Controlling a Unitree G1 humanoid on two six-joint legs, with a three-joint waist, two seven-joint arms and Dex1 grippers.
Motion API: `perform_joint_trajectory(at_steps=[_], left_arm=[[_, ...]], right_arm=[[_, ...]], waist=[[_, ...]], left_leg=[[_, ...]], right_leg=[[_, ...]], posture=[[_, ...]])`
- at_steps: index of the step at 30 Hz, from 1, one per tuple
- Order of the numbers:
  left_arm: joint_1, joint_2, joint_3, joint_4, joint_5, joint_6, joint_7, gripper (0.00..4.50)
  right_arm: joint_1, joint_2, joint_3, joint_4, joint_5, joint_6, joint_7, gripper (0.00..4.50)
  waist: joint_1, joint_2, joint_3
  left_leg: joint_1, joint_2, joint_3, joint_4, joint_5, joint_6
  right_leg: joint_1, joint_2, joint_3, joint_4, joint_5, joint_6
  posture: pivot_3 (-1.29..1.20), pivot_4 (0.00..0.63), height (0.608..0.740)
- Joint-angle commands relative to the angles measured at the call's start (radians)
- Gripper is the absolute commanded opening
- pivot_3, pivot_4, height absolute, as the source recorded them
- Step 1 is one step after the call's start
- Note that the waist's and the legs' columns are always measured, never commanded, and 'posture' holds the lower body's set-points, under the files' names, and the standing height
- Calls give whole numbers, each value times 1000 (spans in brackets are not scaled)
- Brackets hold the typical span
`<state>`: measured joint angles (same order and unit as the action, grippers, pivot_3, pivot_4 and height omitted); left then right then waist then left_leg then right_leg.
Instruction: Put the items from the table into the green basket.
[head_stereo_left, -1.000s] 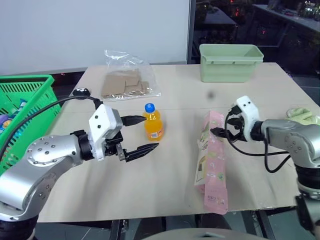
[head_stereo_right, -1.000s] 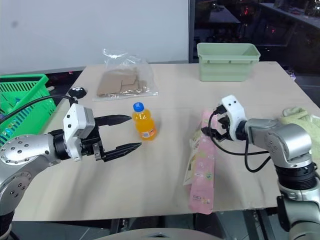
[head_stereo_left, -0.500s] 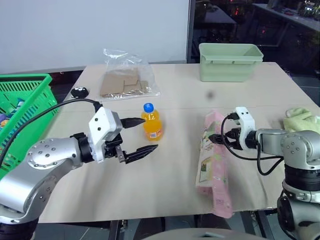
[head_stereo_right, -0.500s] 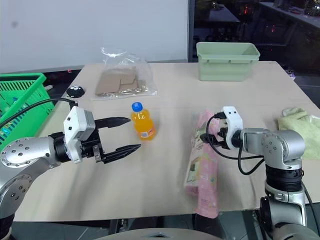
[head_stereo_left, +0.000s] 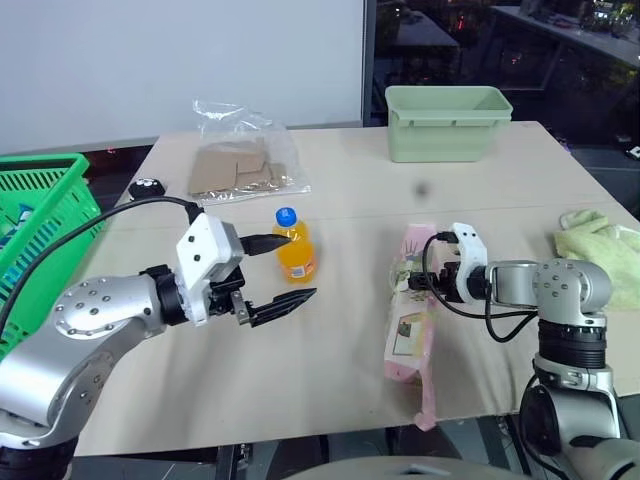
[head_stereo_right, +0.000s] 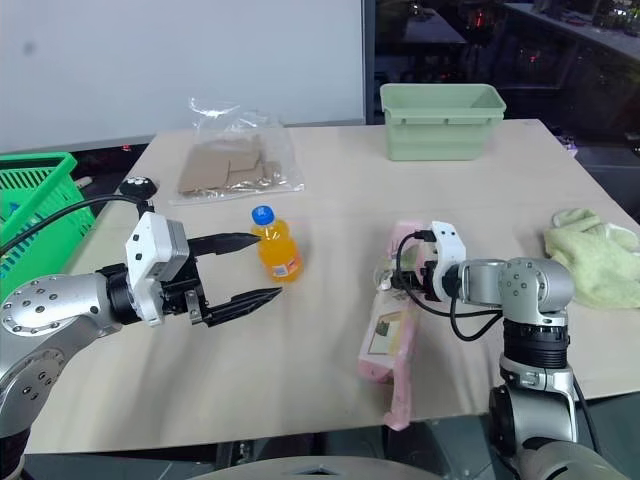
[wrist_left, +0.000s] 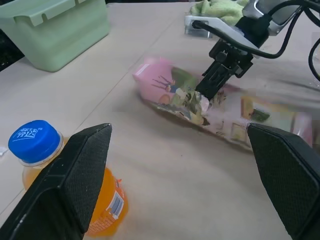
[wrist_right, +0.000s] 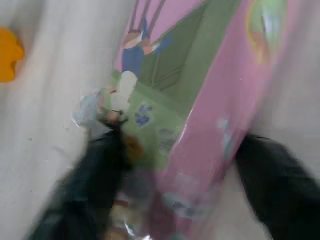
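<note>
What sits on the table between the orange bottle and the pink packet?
Nothing: between the orange bottle and pink packet the table is bare, seen in both eye views.

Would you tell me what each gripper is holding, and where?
Left gripper: nothing. Right gripper's jaws straddle the pink snack packet near its far end; a firm hold cannot be told.

Pink snack packet glossy film; orange bottle clear plastic; table smooth matt.
</note>
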<state>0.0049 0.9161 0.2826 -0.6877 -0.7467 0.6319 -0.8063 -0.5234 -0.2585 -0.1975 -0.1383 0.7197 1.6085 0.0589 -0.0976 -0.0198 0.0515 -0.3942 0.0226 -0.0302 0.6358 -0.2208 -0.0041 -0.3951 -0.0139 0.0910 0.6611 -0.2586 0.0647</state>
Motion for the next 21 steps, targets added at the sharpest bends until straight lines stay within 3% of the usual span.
perform_joint_trajectory(at_steps=[1,6,17,21], left_arm=[[2,0,30,-33,-2,-14,4,4500],[-3,-24,18,-34,-22,-5,23,4500],[-75,-266,-41,2,-244,62,202,4500],[-122,-337,-66,50,-283,77,270,4500]], right_arm=[[-20,3,-6,-5,14,6,-2,1656],[-78,15,-82,-7,35,-8,69,28],[-260,77,-330,-11,226,-147,213,28],[-297,112,-354,-47,340,-143,219,28]], waist=[[1,0,0],[1,1,1],[4,3,2],[3,4,2]], left_leg=[[0,0,0,0,0,0],[0,0,0,0,0,0],[-3,-1,-1,0,0,0],[-3,-1,-3,0,0,0]], right_leg=[[0,0,0,0,0,0],[0,0,0,0,0,0],[-1,-1,-2,-1,4,0],[-1,-1,-3,-1,4,0]], posture=[[17,0,740],[15,0,740],[-18,0,740],[-30,0,740]])
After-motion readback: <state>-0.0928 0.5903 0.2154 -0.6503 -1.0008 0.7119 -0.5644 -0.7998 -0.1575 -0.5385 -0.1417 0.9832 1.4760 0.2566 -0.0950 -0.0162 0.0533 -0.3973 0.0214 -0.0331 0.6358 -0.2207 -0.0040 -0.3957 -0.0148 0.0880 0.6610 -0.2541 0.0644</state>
